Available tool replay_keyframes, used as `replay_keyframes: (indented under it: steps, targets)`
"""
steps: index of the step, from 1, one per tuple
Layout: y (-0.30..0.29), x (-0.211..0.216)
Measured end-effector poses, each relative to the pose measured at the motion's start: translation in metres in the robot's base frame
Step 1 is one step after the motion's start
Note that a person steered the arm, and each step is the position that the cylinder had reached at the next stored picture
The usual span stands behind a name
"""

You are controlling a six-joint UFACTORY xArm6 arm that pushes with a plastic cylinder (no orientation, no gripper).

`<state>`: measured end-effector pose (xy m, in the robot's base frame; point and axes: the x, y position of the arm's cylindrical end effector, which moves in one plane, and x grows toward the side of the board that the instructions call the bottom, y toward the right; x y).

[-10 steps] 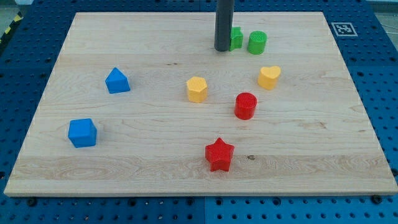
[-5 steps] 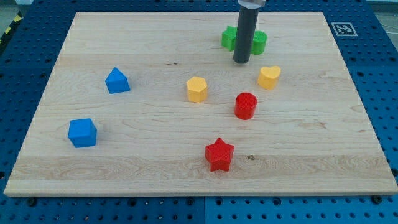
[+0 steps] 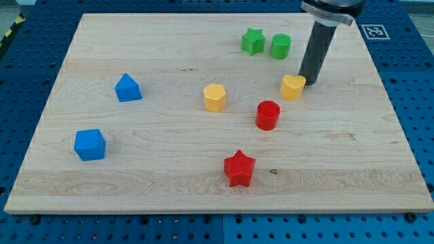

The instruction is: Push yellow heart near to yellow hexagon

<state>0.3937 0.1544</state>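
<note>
The yellow heart lies right of the board's middle. The yellow hexagon lies to its left, about a hand's width away, near the board's centre. My tip stands at the heart's upper right edge, touching it or nearly so. The dark rod rises from there out of the view's top.
A red cylinder sits just below and between the two yellow blocks. A red star lies lower. A green star and green cylinder sit near the top. A blue house-shaped block and blue cube lie at the left.
My tip has moved right and down from beside the green blocks to the yellow heart's upper right edge. The blocks have not visibly moved.
</note>
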Motion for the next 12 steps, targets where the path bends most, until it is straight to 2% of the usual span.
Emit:
replay_keyframes:
  steps: [2,3,4,12]
  targets:
    - [-0.004,0.009]
    - [0.036,0.018]
    - [0.042,0.025]
    - [-0.018,0.029]
